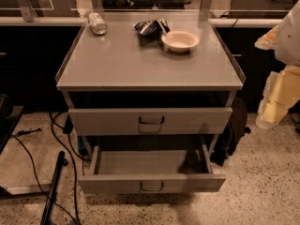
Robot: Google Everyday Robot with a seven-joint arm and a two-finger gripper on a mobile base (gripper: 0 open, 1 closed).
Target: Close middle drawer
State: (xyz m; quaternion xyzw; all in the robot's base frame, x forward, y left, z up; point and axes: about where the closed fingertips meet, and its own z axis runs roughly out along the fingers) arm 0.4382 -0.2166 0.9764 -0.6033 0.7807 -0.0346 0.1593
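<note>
It looks like a robotics lab. A grey metal drawer cabinet [150, 69] stands on a speckled terrazzo floor [267, 191], loose black cables [58, 137] trail past its left side, and the robot's pale gripper [270, 110] hangs near the right edge.

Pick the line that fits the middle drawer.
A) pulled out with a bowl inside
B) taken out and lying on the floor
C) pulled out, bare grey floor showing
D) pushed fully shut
C: the middle drawer stands pulled out with its bare grey floor showing. The bowl sits on the cabinet top, and the gripper hangs to the cabinet's right, apart from the drawer.
</note>
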